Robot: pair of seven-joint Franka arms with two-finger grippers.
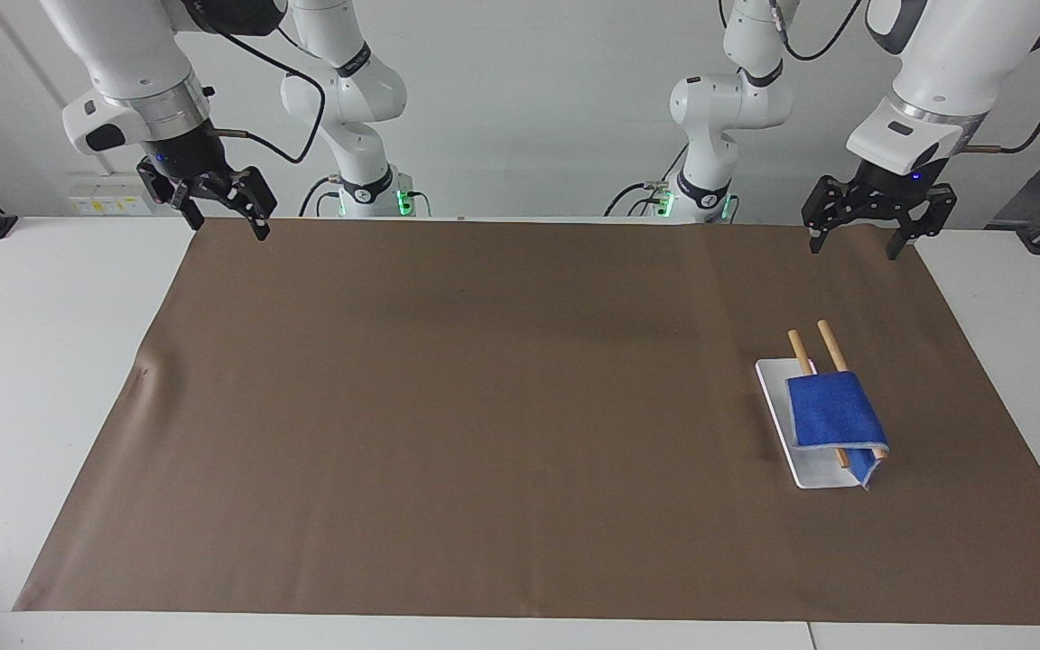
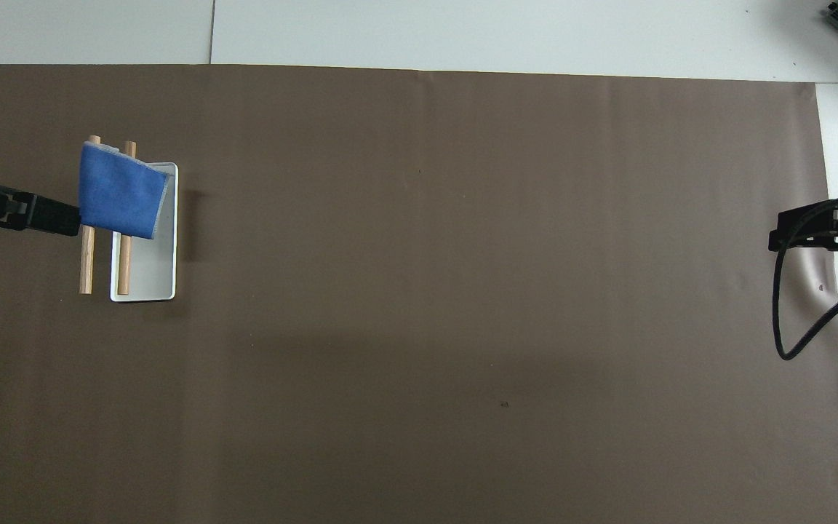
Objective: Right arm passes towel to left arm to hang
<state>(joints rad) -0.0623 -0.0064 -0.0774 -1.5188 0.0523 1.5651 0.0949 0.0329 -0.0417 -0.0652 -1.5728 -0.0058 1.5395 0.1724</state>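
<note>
The blue towel [image 1: 831, 413] hangs draped over two wooden rods [image 1: 831, 343] that stand out from a white tray [image 1: 813, 474], toward the left arm's end of the table. It also shows in the overhead view [image 2: 119, 191]. My left gripper [image 1: 852, 246] is open and empty, raised over the mat at its own end, well apart from the towel. One of its fingers [image 2: 55, 216] overlaps the rods only in the overhead view. My right gripper [image 1: 227, 226] is open and empty, and waits over the mat's side edge at its own end.
A brown mat [image 1: 484, 406] covers most of the white table [image 1: 32, 379]. The right arm's black cable [image 2: 797, 342] loops over the mat's edge. A small crease [image 1: 143, 372] marks the mat toward the right arm's end.
</note>
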